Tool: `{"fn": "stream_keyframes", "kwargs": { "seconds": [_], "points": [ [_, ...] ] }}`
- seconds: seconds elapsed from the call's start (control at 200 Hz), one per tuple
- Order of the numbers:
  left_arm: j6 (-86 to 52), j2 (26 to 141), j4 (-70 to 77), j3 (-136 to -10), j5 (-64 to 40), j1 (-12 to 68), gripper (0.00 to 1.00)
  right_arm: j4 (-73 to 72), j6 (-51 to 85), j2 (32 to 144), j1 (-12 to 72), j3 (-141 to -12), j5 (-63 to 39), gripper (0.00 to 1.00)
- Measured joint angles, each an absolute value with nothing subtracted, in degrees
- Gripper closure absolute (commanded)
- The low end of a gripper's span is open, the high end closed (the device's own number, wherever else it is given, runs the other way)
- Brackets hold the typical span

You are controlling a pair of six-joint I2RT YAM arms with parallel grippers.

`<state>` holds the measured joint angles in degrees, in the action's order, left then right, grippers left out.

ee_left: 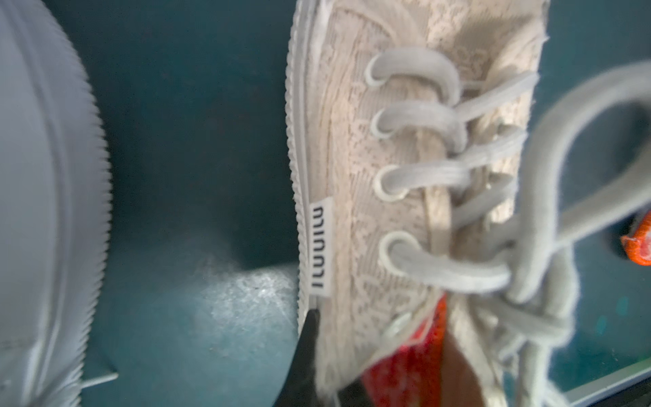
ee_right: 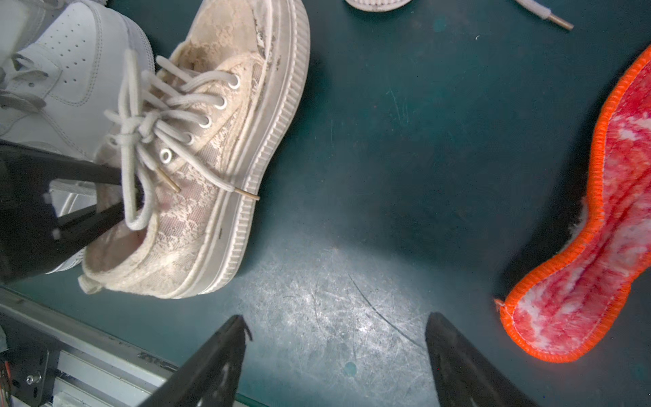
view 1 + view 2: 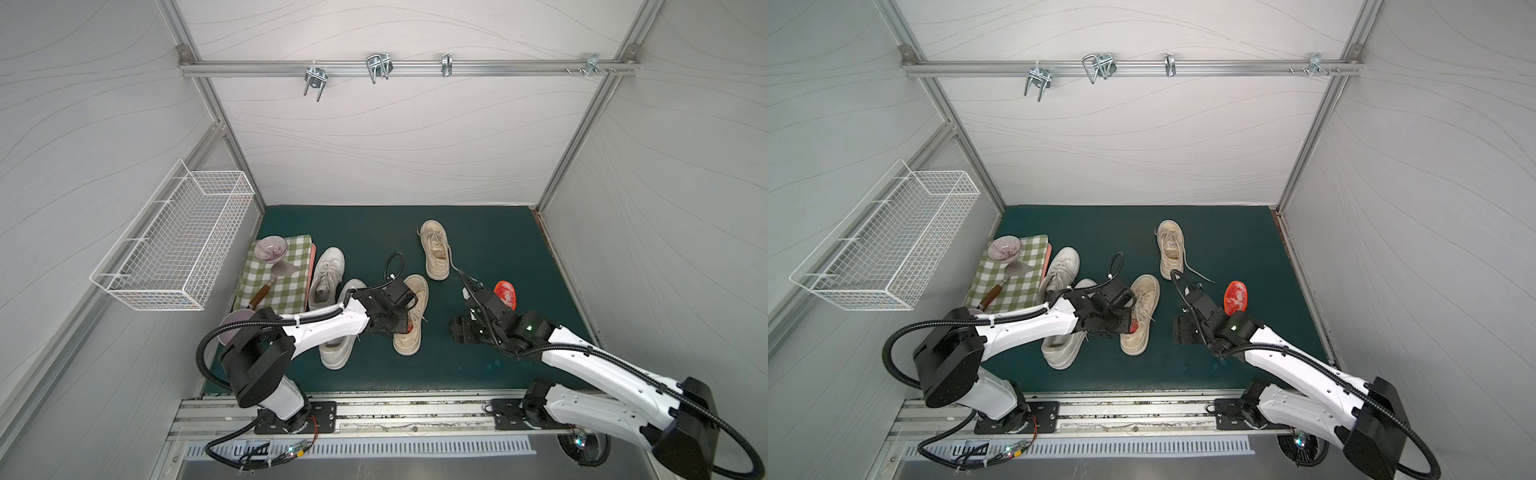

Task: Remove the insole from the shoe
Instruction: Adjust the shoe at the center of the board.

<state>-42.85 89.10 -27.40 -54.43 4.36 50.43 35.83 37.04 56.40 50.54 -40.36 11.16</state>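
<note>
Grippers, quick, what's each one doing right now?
Left gripper: shut, one finger inside the beige shoe, one outside, its side wall between them; grip unclear.
Right gripper: open, holding nothing.

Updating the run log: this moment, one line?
left tool shut on beige shoe's side wall | right tool open above mat | second insole on mat

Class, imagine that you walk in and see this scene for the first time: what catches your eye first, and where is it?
The bright red-orange insole stands out most, lying loose on the dark green mat beside the open right tool. Next comes the left tool, shut on the beige lace shoe's side wall by the opening, with a second red insole inside the shoe.
</note>
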Motion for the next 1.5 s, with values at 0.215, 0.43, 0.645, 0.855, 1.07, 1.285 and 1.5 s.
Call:
{"fn": "stream_keyframes", "kwargs": {
  "seconds": [0.215,0.43,0.645,0.855,1.07,1.285,1.5],
  "points": [
    [-44.31,88.64,-25.19,-54.04,4.03,52.21,0.70,33.34,36.16,57.82,50.54,-39.90,8.51,0.23],
    [-42.44,87.66,-23.29,-52.99,3.86,52.07,0.63,30.74,34.96,61.28,50.54,-40.42,5.17,0.30],
    [-40.03,87.92,-21.89,-53.01,3.57,50.85,0.62,27.75,34.22,66.00,50.54,-42.11,2.42,0.38],
    [-38.52,89.62,-20.95,-53.36,2.48,49.98,0.66,25.04,33.08,70.39,50.54,-44.31,0.03,0.50],
    [-37.67,90.50,-19.88,-53.76,1.87,49.47,0.75,22.94,32.03,74.35,50.54,-46.78,-1.39,0.67],
    [-37.87,90.52,-18.90,-53.76,1.10,49.39,0.80,21.76,31.38,77.60,50.54,-48.21,-2.46,0.74],
    [-38.04,90.54,-18.48,-53.76,0.54,49.39,0.83,21.34,30.13,80.49,50.54,-50.09,-2.26,0.77]
  ]
}}
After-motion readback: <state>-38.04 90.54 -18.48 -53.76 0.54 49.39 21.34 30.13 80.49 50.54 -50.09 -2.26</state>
